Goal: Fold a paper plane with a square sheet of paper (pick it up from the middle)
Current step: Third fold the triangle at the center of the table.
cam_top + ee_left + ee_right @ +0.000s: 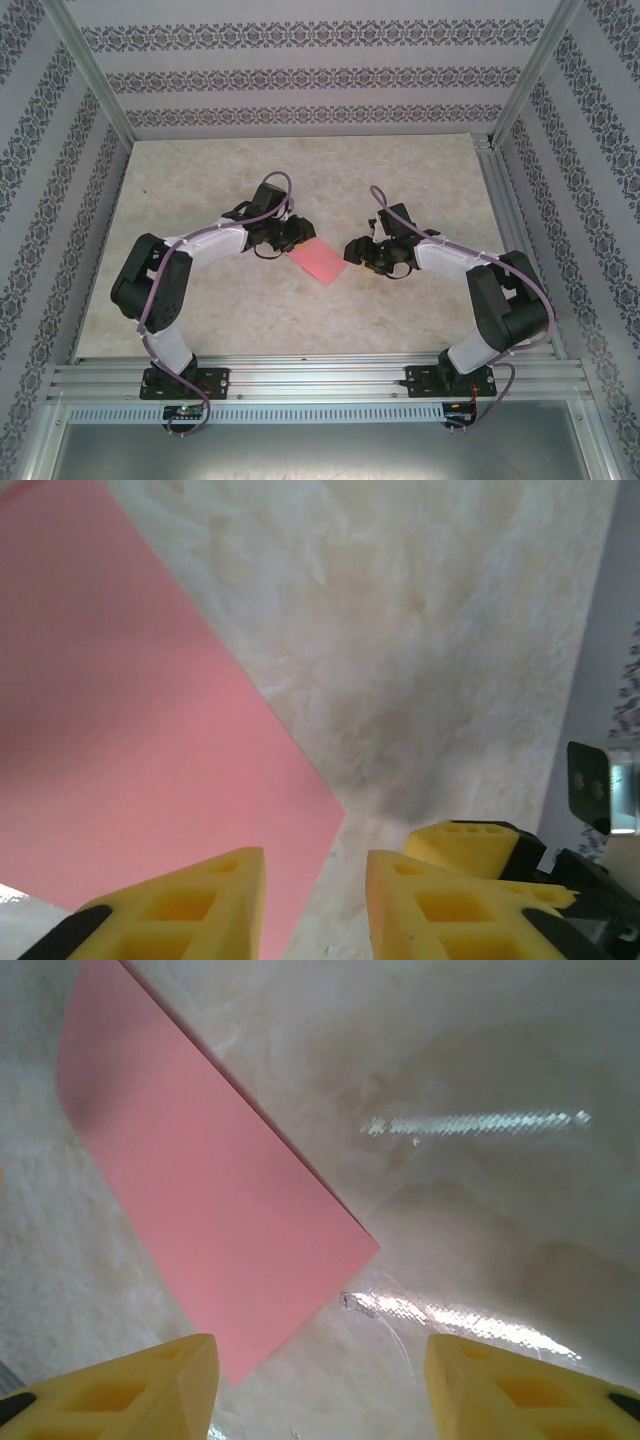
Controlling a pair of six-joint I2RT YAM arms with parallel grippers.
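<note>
**Top view:** My two arms are leaning in toward the middle of the marbled beige tabletop [300, 170]. The thin, plain pink-red sheet of paper [317, 261] is lying flat there between them. My left gripper [296, 232] is hovering at the sheet's far left corner. My right gripper [358, 251] is standing just beside its right edge.

**Left wrist:** The pink-red sheet of paper [130, 710] is spreading across the left half of the picture, with one corner pointing toward my left gripper [315, 865]. Its jaws are standing narrowly apart with nothing pinched between them. The left yellow plastic finger [200, 900] is hanging over the paper's edge.

**Right wrist:** The pink-red sheet of paper [200, 1190] is showing as a long strip. Its near corner is lying ahead of the wide-spread jaws of my right gripper [320, 1350], which are holding nothing.

**Progress:** I am judging the job to be in its early stages. The strip-like outline is suggesting a first fold in half, though the slanted view may only be stretching a plain square. No pointed nose, centre crease or dart shape is showing. The paper is resting on the table rather than being lifted from its middle. By my reckoning, the corner folds and the wing folds are all waiting to be done.
</note>
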